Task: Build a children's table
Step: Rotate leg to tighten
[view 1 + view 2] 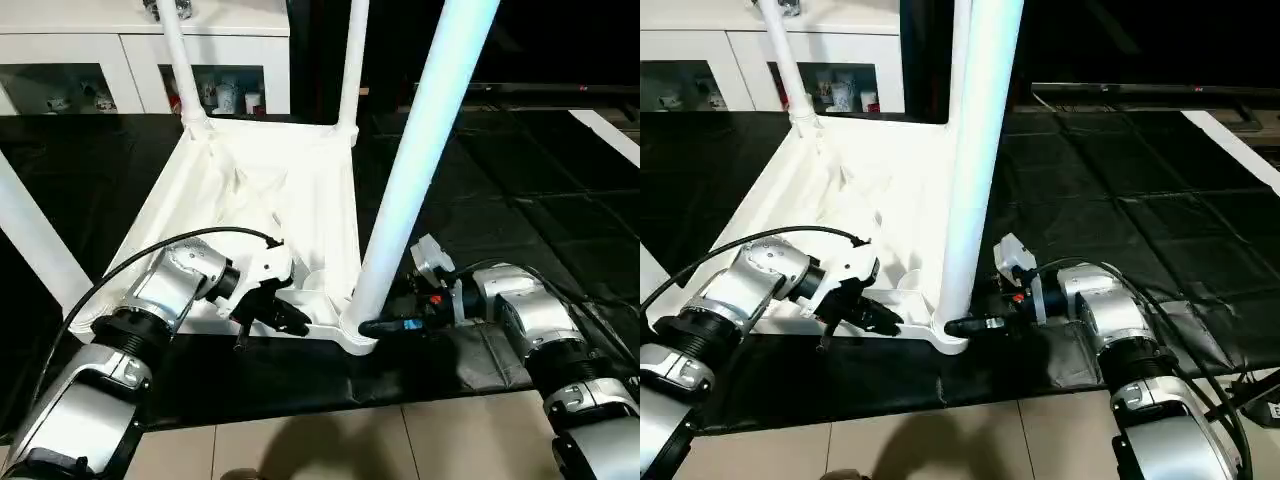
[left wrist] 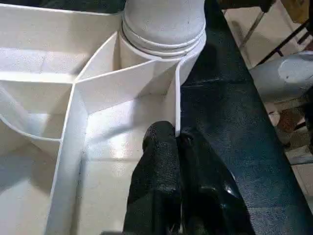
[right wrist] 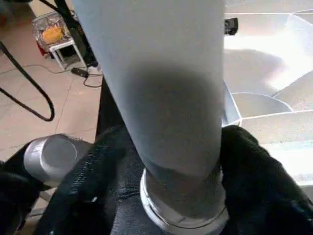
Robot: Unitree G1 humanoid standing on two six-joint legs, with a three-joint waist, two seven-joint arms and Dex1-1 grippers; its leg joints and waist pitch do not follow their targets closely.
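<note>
In the left eye view, the white plastic children's table (image 1: 262, 205) is seen upside down on a black-covered table top (image 1: 520, 200), its ribbed underside facing up. Two long tapered white legs stand in the corner sockets at 11 and 1 o'clock, a third runs off the picture at 9 o'clock, and the near white leg (image 1: 420, 160) rises from the round corner socket (image 1: 356, 330) at 5 o'clock of the top. The left gripper (image 1: 270, 315) is set on the near rim, just at 9 o'clock of that socket. The right gripper (image 1: 385, 325) is placed at the foot of the near leg. A white glass-door cabinet (image 1: 140, 60) stands behind.

In the right eye view, the same arrangement is shown; the right gripper's dark fingers are seen reaching to the leg's base from 3 o'clock.

In the left wrist view, the left gripper's fingers are pressed together on the thin upright rim wall (image 2: 177, 98), one finger on each side, just short of the socket.

In the right wrist view, the right gripper's fingers (image 3: 254, 181) are spread around the leg and are still closing on it, just above the collar.

The table is judged light, stiff and smooth-skinned, so slipping on the round leg is likely. The thin rim should flex little near the socket, which is judged the better hold; the leg is best gripped low, near the collar.
</note>
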